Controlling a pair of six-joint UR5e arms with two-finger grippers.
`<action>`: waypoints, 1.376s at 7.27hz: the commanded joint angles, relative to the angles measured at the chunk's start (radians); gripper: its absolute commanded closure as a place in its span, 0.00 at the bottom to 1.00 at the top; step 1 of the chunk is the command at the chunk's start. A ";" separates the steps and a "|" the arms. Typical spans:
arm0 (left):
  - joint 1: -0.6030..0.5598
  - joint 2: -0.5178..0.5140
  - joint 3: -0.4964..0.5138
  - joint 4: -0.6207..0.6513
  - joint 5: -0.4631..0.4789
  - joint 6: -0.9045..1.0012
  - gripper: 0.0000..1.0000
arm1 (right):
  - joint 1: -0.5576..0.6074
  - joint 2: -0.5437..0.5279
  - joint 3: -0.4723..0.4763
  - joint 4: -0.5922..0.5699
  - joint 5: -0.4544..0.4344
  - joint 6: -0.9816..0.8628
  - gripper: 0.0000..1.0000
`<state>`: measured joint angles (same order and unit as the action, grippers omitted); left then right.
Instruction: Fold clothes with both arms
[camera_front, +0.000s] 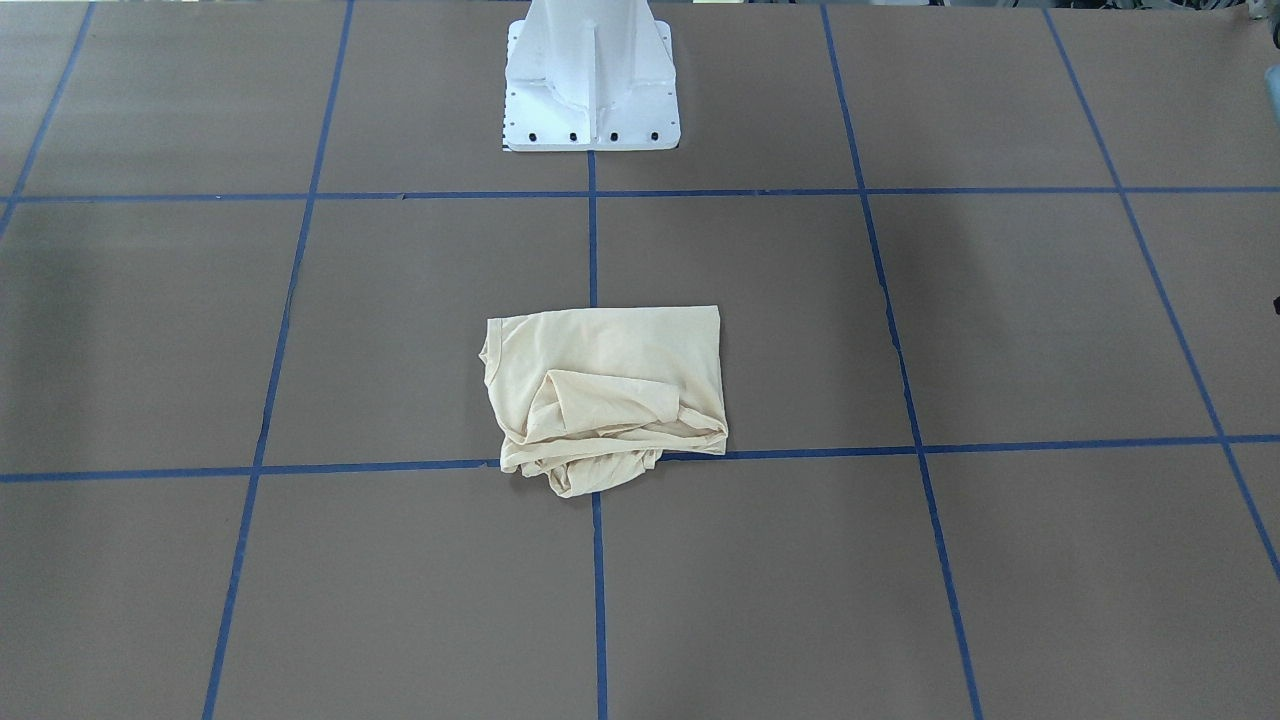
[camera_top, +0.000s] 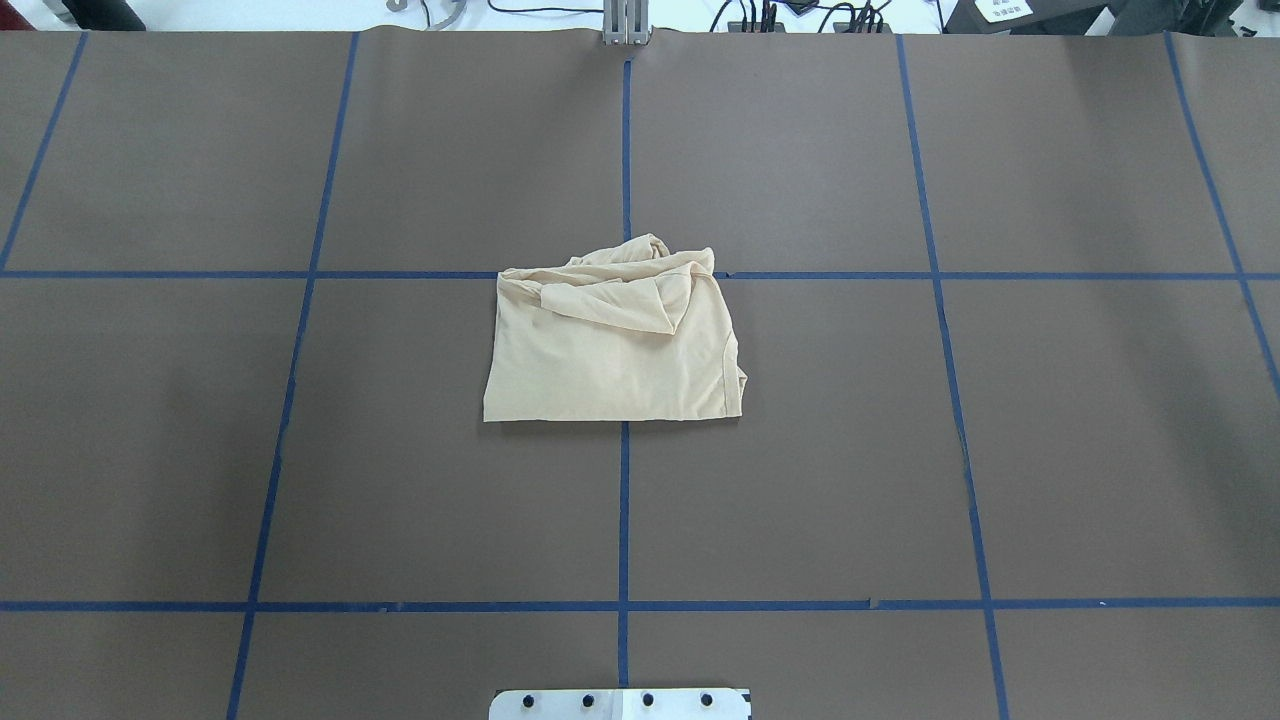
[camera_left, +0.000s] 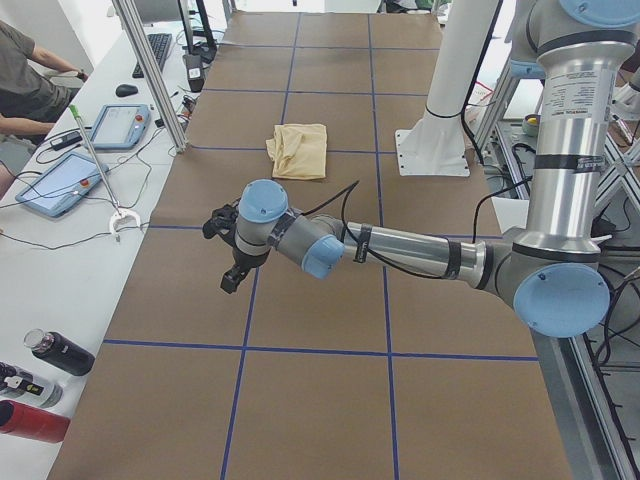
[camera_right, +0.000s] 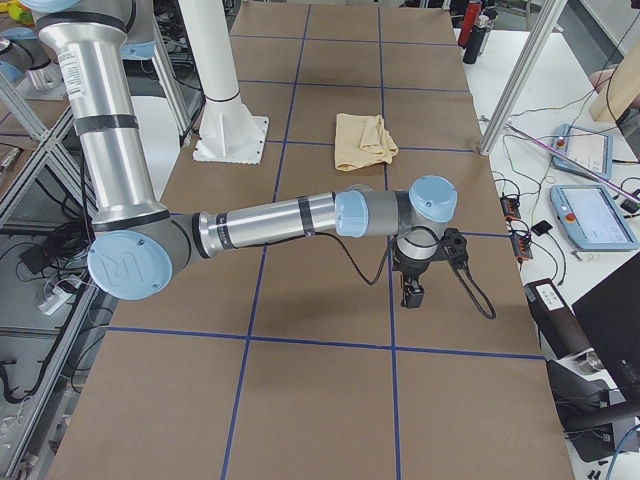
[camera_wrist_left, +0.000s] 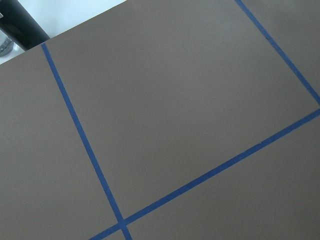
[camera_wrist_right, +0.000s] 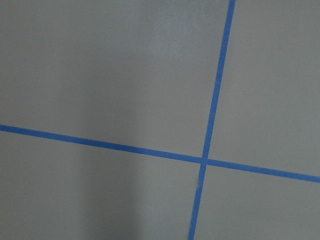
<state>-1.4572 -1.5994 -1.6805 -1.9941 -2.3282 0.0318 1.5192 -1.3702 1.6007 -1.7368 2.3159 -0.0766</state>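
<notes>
Flat brown table (camera_top: 300, 450) gridded with blue tape lines (camera_top: 624, 500), carrying one folded garment.
The pale cream-yellow thin T-shirt (camera_top: 610, 350), a rough rectangle with one rumpled edge, lies over a tape crossing, well apart from the jaws of the black two-finger left gripper (camera_left: 230, 280) and black two-finger right gripper (camera_right: 411, 295); under both jaws is bare table.

Thin cloth shirt (camera_front: 620, 360) on matt paper covering (camera_front: 1000, 300).
</notes>
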 joint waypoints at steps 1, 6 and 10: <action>0.000 0.015 0.002 0.000 0.001 -0.007 0.00 | -0.001 -0.010 -0.005 0.000 -0.004 -0.003 0.00; -0.072 0.029 -0.085 0.222 -0.020 -0.003 0.00 | -0.001 -0.080 0.012 0.002 0.010 0.000 0.00; -0.094 0.150 -0.062 0.034 -0.022 -0.007 0.00 | 0.001 -0.135 0.050 0.016 0.010 0.001 0.00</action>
<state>-1.5519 -1.4662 -1.7462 -1.9162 -2.3466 0.0340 1.5205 -1.4958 1.6446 -1.7223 2.3206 -0.0778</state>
